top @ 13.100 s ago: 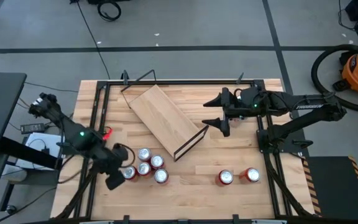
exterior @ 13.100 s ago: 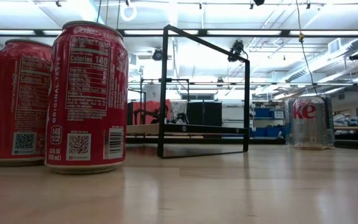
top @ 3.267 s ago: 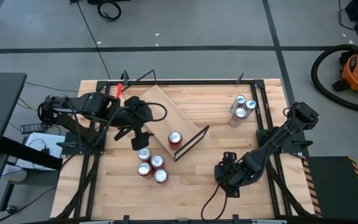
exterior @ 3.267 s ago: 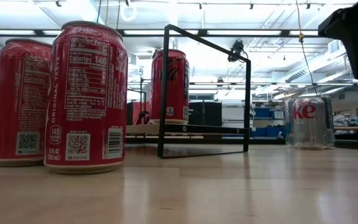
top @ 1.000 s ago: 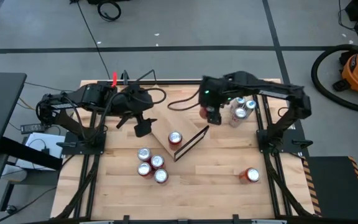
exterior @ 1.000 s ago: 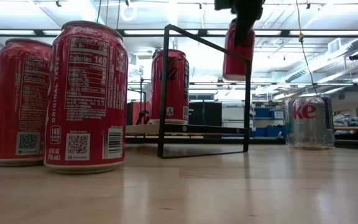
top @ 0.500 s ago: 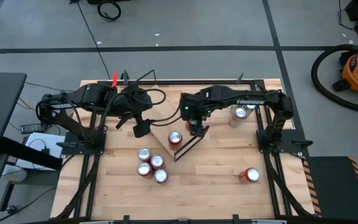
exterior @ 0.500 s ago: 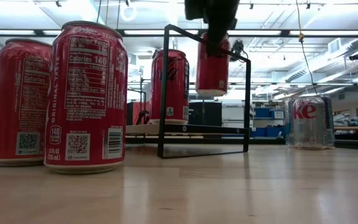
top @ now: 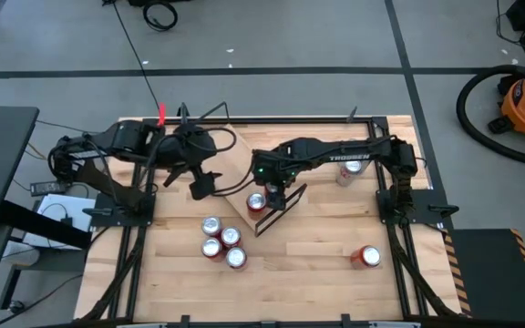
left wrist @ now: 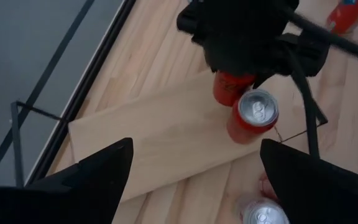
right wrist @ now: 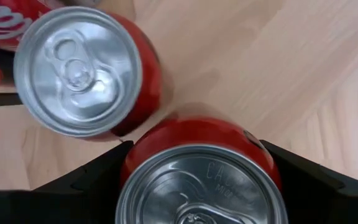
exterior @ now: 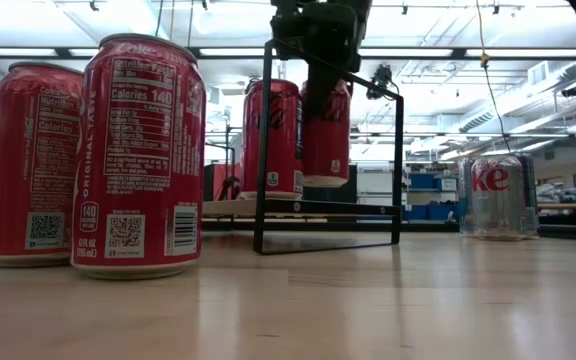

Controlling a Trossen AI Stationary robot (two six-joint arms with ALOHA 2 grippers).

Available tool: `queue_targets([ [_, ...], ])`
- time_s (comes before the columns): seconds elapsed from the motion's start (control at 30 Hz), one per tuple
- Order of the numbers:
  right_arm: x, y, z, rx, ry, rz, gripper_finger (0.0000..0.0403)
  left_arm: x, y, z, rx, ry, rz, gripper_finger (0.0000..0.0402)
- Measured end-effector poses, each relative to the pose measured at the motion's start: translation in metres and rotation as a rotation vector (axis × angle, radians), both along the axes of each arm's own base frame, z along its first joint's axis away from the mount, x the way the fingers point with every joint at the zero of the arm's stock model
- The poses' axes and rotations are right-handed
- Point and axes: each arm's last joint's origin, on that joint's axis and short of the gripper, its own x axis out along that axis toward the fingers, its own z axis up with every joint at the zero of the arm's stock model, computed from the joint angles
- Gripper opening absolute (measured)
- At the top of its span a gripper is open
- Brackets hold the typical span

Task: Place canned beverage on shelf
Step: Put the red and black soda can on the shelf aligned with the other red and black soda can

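Note:
The shelf is a light-wood plank lying slantwise on the table, with black wire frames at its ends. One red can stands upright on the plank near that end. My right gripper is shut on a second red can right beside the first, just above the plank. My left gripper is open and empty, over the plank's left side. In the left wrist view, the plank and both cans show. My right gripper pinches the red can's upper side wall between its two fingers, one on each side. The fingers come from above, pointing down. The can hangs upright, its bottom a little above the plank, close to the standing can.
Several red cans stand clustered at the near left, large in the low view. One red can stands at the near right. Silver cans stand at the far right. Black frame rails run along the table's sides.
My right gripper has carried the red can toward the table's left and near edge and downward, from above the shelf's wire end to just beside the can standing on the plank. The can has stayed upright.

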Motion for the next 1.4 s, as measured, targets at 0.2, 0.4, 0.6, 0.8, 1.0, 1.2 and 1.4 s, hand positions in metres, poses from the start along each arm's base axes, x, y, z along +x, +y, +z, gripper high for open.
queue_targets([
  [0.2,0.002,0.004,0.001,0.020,-0.020,0.008,0.0325,-0.008,0.001,0.003,-0.007,0.001,0.008,0.0364],
  [0.4,0.005,0.013,0.002,0.034,-0.057,0.020,0.0325,-0.020,0.002,0.007,-0.013,-0.005,0.016,0.0364],
  [0.6,0.005,0.019,0.002,0.016,-0.049,0.025,0.0325,-0.027,0.002,0.009,-0.016,-0.013,0.019,0.0364],
  [0.8,0.004,0.015,0.001,0.020,-0.040,-0.005,0.0325,-0.029,0.003,0.010,-0.023,-0.021,0.028,0.0363],
  [1.0,0.001,0.015,-0.018,0.031,0.001,-0.030,0.0325,-0.028,0.002,0.009,-0.043,-0.017,0.037,0.0364],
  [1.2,-0.002,0.021,-0.024,0.010,0.028,-0.022,0.0326,-0.028,0.002,0.009,-0.041,-0.017,0.034,0.0364],
  [1.4,-0.002,0.020,-0.024,0.010,0.036,-0.020,0.0328,-0.028,0.002,0.009,-0.039,-0.016,0.032,0.0364],
])
